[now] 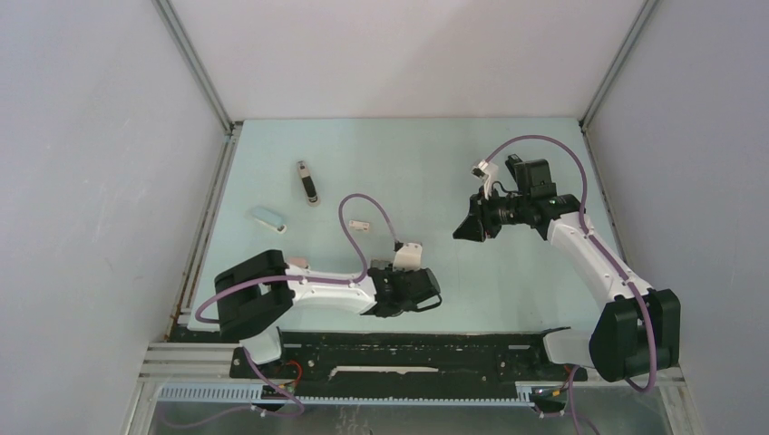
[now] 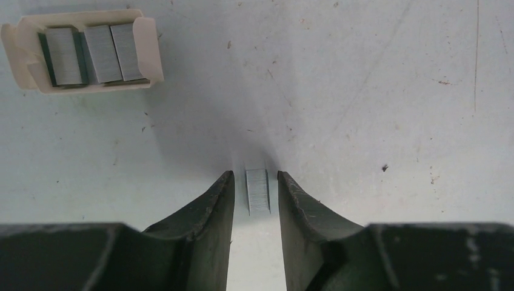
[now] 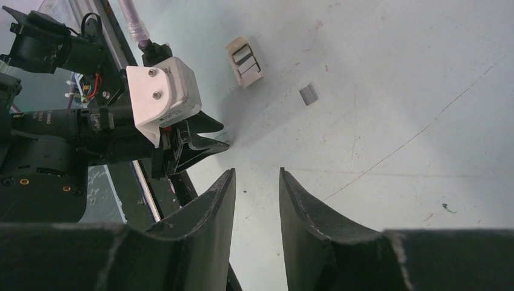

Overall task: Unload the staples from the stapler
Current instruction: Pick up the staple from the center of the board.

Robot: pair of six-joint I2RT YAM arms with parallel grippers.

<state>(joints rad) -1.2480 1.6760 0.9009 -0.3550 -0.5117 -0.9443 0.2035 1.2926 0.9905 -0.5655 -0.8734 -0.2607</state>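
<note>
- The pale green table [image 1: 435,163] was boxed in by white panels [image 1: 91,181] on its left, far and right sides. A black rail [image 1: 408,349] ran along the near edge, where both arm bases were bolted.
- The widest stretch of bare surface lay in the middle of the table, between the two arms and on toward the far wall.
- The stapler [image 1: 309,183] lay flat in the far-left part of the table, its length pointing roughly at the far wall, well apart from both arms.
- A small light-blue block [image 1: 268,217] lay near the stapler, on its near-left side, not touching it.
- The left pincer [image 2: 256,176] was low over the near-centre of the table with its jaws partly parted, gripping nothing.
- In its own wrist view a short grey staple strip [image 2: 257,191] showed in the gap between the fingertips, with a sliver of table on each side — it touched neither finger.
- The right wrist view showed another grey piece lying on the table, apart from the left pincer's tips.
- The right pincer [image 3: 257,173] hung over the right-centre of the table, aimed toward the left arm, jaws apart with only table showing between them.
- A cream cardboard tray [image 2: 150,51] sat open near the loose strip without touching it. Inside it three blocks of staples [image 2: 103,53] lay side by side.
</note>
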